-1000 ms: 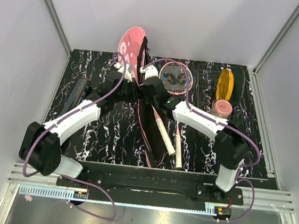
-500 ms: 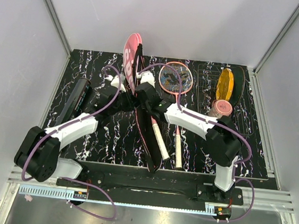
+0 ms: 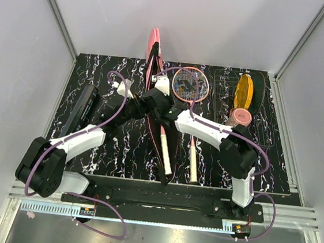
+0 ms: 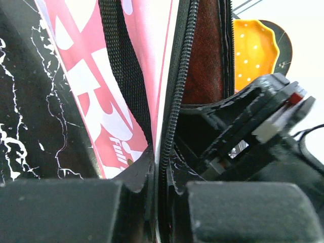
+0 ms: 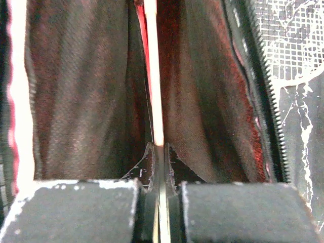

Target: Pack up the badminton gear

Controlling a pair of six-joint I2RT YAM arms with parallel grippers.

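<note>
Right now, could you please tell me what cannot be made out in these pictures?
- Shuttlecocks: none in any view; the inside of the black tube is hidden from the top camera.
- Head of the racket in the right gripper: inside the cover; the right wrist view shows only shaft.
- Cover lettering: left wrist view, cut by the frame edge and a black strap.

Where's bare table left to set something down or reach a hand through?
Free: far-left corner between black tube and pink cover; near-left patch between left arm and cover; near-right corner outside right arm. Crowded: centre, where left gripper pinches the cover, right gripper holds a racket in it, second racket beside; far right, yellow disc and pinkish cup.
</note>
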